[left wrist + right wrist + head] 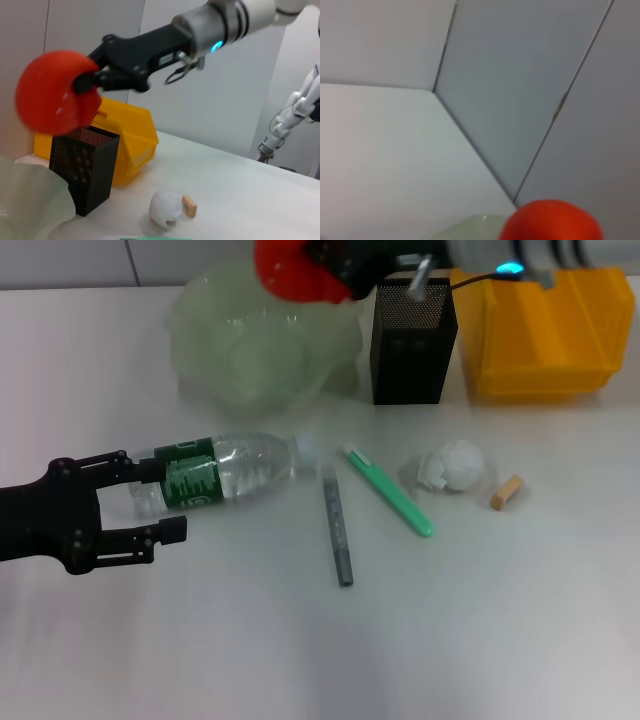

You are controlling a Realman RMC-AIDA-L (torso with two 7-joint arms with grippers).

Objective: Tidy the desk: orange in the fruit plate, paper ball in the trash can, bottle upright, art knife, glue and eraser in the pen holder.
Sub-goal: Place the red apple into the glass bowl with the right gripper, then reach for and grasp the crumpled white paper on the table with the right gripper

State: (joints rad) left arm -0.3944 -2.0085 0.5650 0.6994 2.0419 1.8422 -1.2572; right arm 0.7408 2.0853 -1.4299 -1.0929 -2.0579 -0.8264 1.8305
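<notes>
My right gripper (325, 268) is shut on the orange (288, 270) and holds it in the air over the far rim of the pale green fruit plate (250, 340). The left wrist view shows the black fingers (92, 80) clamped on the orange (50, 92). The orange also shows in the right wrist view (550, 220). The bottle (225, 470) lies on its side. My left gripper (168, 498) is open above its base end. The paper ball (455, 465), eraser (507, 491), green art knife (390, 490) and grey glue stick (337, 530) lie on the table.
The black mesh pen holder (413, 340) stands right of the plate, with the yellow trash can (550, 335) beside it. Both also show in the left wrist view, the pen holder (85, 165) in front of the trash can (130, 135).
</notes>
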